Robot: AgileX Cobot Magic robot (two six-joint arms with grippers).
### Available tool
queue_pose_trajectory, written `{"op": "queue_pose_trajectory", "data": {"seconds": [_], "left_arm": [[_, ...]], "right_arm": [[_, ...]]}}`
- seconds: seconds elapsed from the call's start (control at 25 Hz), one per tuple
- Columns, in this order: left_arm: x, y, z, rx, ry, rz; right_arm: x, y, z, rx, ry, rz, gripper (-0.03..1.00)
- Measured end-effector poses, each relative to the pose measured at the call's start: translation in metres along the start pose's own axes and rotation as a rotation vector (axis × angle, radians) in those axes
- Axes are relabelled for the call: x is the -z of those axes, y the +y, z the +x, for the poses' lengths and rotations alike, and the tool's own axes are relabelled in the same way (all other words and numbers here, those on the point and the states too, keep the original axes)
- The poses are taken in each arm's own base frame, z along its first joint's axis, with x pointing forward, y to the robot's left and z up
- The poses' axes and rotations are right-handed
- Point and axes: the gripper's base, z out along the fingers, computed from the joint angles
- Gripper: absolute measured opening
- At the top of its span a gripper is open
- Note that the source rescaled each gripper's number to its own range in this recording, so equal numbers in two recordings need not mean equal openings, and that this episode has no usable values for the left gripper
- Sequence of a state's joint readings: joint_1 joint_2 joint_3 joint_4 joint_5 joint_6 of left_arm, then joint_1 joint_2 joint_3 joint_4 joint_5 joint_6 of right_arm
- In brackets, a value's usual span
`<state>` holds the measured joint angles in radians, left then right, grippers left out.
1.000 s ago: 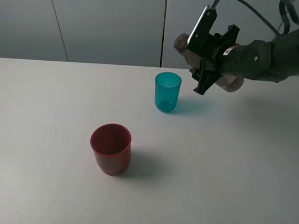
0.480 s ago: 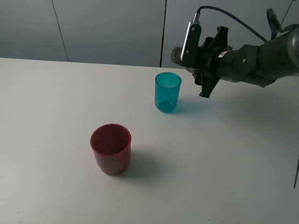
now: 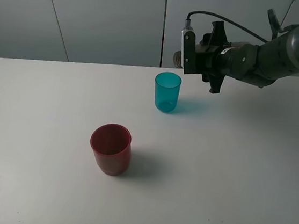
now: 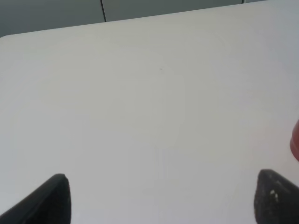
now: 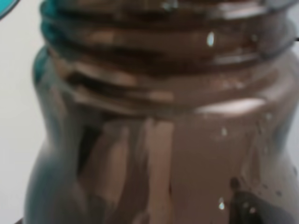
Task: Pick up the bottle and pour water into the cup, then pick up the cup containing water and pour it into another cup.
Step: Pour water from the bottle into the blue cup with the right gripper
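Two cups stand on the table [image 3: 39, 132]: teal cup [image 3: 167, 92], with the red cup [image 3: 111, 148] at its 7 o'clock, well apart. The right gripper [image 3: 201, 61] is clamped on the bottle [image 5: 159, 140], tipped about level, mouth above the teal cup toward 1 o'clock. The mouth looks inside the rim, so water should land in the cup. The left gripper [image 4: 161, 200] is spread, empty. Bottle body is mostly hidden behind the gripper; no stream or water level readable.
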<state>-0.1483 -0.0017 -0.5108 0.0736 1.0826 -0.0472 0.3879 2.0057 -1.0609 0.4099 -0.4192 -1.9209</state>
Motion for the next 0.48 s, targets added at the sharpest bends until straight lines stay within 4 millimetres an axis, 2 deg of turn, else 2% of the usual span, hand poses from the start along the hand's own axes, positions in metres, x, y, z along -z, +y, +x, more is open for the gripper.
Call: {"op": "queue_pose_trajectory", "data": {"seconds": [0.48], "left_arm": [[0.0000,0.0000,0.0000,0.000,0.000,0.000]], "right_arm": [[0.0001,-0.0065,0.0019,0.085,0.024,0.065,0.00]]}}
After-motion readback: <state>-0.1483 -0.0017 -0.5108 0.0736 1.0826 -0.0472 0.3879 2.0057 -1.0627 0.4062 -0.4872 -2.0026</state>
